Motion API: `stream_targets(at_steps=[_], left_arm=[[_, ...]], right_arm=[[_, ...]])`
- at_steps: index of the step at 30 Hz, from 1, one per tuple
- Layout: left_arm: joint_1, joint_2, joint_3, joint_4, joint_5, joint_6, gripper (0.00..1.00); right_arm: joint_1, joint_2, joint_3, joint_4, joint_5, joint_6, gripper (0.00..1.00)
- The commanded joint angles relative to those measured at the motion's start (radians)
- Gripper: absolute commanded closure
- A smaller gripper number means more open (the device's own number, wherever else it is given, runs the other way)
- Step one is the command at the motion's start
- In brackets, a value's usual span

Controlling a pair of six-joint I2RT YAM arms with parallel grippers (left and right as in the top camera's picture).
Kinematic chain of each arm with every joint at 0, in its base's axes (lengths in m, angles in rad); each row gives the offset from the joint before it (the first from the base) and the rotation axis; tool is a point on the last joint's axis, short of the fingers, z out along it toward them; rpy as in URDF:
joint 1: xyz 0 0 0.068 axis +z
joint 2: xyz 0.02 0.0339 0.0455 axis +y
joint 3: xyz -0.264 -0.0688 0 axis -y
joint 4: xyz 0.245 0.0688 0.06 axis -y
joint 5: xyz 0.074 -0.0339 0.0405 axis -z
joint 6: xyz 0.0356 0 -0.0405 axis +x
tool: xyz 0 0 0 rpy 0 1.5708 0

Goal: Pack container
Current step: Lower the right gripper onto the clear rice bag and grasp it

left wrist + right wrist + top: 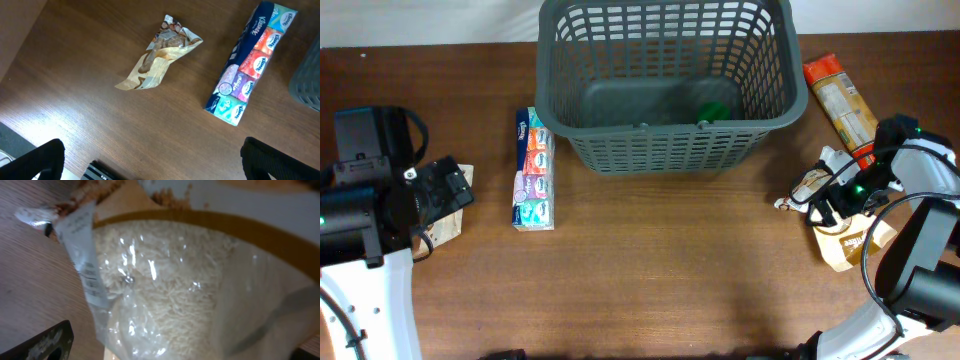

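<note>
Left gripper gaping wide, holding nothing; right gripper spread open over clear plastic rice bag. Dark grey slotted plastic basket sitting far-centre on brown wooden table, white wall behind; grains resolving only at right wrist.

Between the spread left fingers and just ahead of them lies bare bench — an open lane. Further ahead sits a crumpled snack wrapper; ahead and to their right a tissue pack lies lengthwise, with a clear strip of wood between the two. Past the pack, far right, the container wall blocks the way. Seen from overhead its top is open and its base mostly free, save a green item in one corner. Ahead of the right fingers a rice bag fills nearly everything — bare wood shows only to their left. An orange tube lies beyond that bag, beside the container
</note>
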Motion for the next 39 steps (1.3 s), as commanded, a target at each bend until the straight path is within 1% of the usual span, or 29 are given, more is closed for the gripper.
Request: stream_targets(at_steps=[1, 6, 11, 20, 27, 31, 39], left_arm=[[0.005, 0.003, 0.011, 0.006, 0.006, -0.002, 0.0], [0.005, 0.003, 0.011, 0.011, 0.006, -0.002, 0.0], [0.005, 0.003, 0.011, 0.016, 0.006, -0.002, 0.0], [0.005, 0.003, 0.011, 0.022, 0.006, -0.002, 0.0], [0.005, 0.003, 0.011, 0.023, 0.006, -0.002, 0.01], [0.005, 0.003, 0.011, 0.022, 0.006, -0.002, 0.0], [0.005, 0.003, 0.011, 0.023, 0.006, -0.002, 0.01]], right_arm=[[0.004, 0.003, -0.012, 0.015, 0.046, -0.003, 0.01], [0.004, 0.003, -0.013, 0.037, 0.117, -0.003, 0.01], [0.004, 0.003, -0.017, 0.042, 0.138, -0.003, 0.01], [0.005, 0.003, -0.083, 0.095, 0.136, 0.005, 0.01], [0.005, 0.003, -0.083, 0.121, 0.113, 0.038, 0.01], [0.005, 0.003, -0.084, 0.125, 0.069, 0.039, 0.01], [0.005, 0.003, -0.084, 0.14, 0.053, 0.039, 0.01]])
